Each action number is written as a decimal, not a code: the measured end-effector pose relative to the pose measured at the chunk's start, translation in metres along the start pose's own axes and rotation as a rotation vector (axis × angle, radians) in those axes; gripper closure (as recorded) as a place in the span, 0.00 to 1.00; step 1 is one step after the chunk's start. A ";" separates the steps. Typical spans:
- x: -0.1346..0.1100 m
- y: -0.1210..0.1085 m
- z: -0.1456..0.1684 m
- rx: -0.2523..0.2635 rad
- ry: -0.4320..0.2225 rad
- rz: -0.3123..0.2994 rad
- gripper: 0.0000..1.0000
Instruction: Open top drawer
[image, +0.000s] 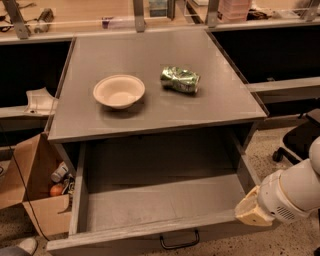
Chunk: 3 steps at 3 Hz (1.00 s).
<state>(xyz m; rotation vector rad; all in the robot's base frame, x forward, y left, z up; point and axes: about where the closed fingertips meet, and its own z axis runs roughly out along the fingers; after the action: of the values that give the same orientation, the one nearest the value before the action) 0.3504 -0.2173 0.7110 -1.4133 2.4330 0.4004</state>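
The top drawer (150, 200) is a wide grey metal drawer under the grey cabinet top (150, 107). It stands pulled far out toward me, and its deep tray is bare. Its dark loop handle (179, 240) hangs at the middle of the front panel, at the bottom edge of the view. My gripper (252, 211) is the beige end of the white arm (292, 192). It sits at the drawer's front right corner, right of the handle and apart from it. The lower drawers are out of view.
A beige bowl (119, 91) and a crushed green can (180, 80) lie on the cabinet top. An open cardboard box (35, 195) with small items stands on the floor at the left. A black chair base (297, 142) is at the right. Shelves run behind.
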 end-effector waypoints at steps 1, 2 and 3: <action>0.000 0.000 0.000 0.000 0.000 0.000 0.73; 0.000 0.000 0.000 0.000 0.000 0.000 0.42; 0.000 0.000 0.000 0.000 0.000 0.000 0.19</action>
<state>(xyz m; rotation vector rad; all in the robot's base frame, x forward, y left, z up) 0.3503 -0.2173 0.7110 -1.4134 2.4330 0.4003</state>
